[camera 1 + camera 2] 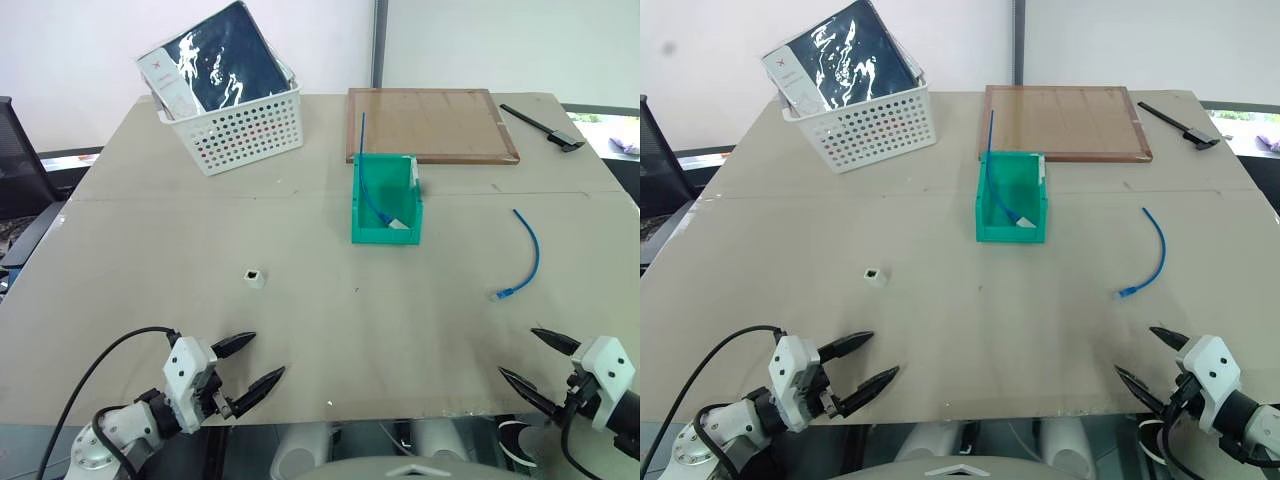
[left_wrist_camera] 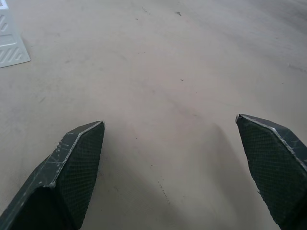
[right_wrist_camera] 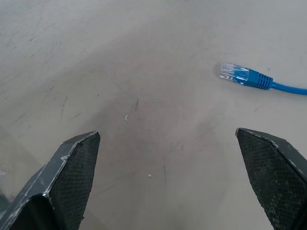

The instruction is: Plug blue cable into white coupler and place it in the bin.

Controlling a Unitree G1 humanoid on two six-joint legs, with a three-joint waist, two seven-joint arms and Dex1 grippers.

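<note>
Plainly, the blue cable lies loose and gently curved near the table's right edge, its clear plug end toward the near edge, apart from everything else, so nothing is plugged yet. The white coupler sits alone on the left half of the table, well apart from the cable, its dark socket facing up, which suggests each piece is laid out for a separate arm to fetch. The bin stands at mid-table between them, toward the far edge, already holding another blue cable that leans over its far rim with a pale white piece at its foot. Beyond it lie a wooden board and a white perforated basket at the far left corner. The right end effector hovers over the near right corner, released and empty, angled inward toward the cable's plug. The left end effector mirrors it over the near edge, spread wide, empty, pointing inward toward the coupler.
</note>
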